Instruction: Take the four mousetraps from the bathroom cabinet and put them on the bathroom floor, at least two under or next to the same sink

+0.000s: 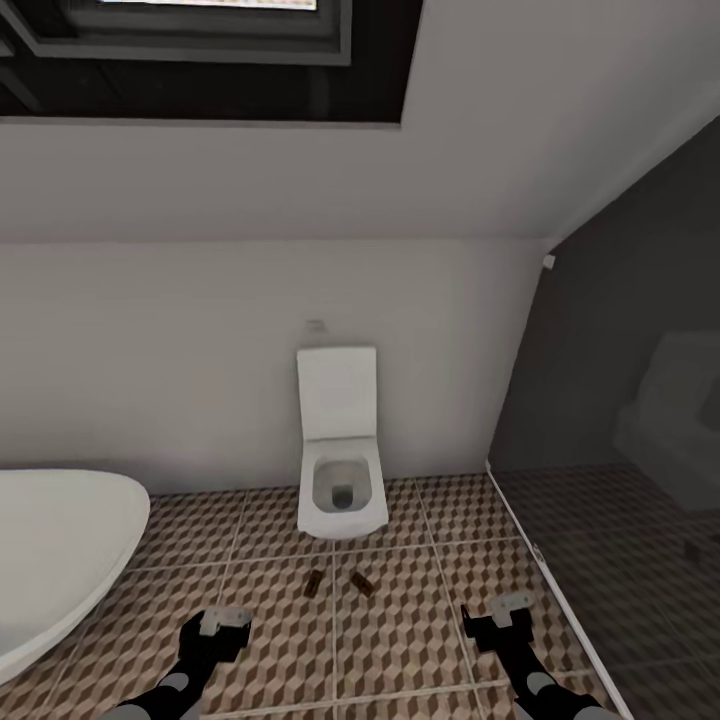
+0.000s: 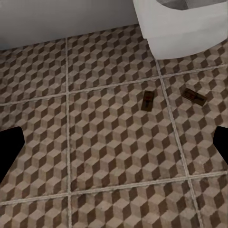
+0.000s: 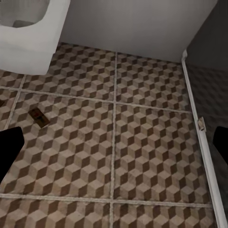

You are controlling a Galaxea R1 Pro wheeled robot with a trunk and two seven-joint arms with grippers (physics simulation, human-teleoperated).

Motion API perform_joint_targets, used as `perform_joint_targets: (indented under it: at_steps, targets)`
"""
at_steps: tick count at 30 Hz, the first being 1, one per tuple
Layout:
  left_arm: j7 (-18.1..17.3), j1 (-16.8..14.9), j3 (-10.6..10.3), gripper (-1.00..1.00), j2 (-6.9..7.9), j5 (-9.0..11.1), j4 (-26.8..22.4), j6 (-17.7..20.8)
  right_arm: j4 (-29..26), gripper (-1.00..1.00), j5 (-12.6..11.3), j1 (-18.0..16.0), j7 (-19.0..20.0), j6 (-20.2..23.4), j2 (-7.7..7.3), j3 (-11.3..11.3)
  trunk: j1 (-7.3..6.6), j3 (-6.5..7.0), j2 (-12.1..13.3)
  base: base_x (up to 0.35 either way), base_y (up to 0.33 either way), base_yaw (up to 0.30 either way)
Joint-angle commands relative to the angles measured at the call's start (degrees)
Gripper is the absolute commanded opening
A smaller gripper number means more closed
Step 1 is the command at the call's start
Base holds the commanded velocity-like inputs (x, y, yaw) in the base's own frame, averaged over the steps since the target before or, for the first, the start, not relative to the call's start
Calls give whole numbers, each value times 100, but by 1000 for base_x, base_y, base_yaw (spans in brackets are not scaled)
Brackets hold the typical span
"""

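Two mousetraps [image 1: 314,583] [image 1: 361,583] are seen lying flat on the bathroom floor [image 1: 400,640], just in front of a white toilet [image 1: 340,470], near each other but apart. A white bathtub [image 1: 60,560] is seen at the left, a glass shower screen [image 1: 620,400] at the right. The left gripper [image 1: 226,622] and right gripper [image 1: 500,612] are held low over the tiles, both spread wide with nothing between the fingers.

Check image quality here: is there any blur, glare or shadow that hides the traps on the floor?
Head view: flat, even light, slightly soft; two small brown wooden mousetraps readable on the cube-patterned tiled floor. Left wrist view: both traps sharp enough, no glare. Right wrist view: one trap, no cast shadows.
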Motion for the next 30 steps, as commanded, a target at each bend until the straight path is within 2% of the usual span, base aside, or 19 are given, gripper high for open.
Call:
perform_joint_targets:
  at_steps: [1,20,30]
  targets:
    - [12,-3,-39,100,-2,11,6,-13,4,100,-33,-7,-24,-10,0,50,4,-2,-11,0,0,0]
    - [12,-3,-39,100,-2,11,6,-13,7,100,-33,-4,-31,4,13,50,4,73,-11,0,0,0]
    - [12,-3,-39,100,-3,11,6,-13,9,100,-33,17,-22,4,17,50,4,155,-11,0,0,0]
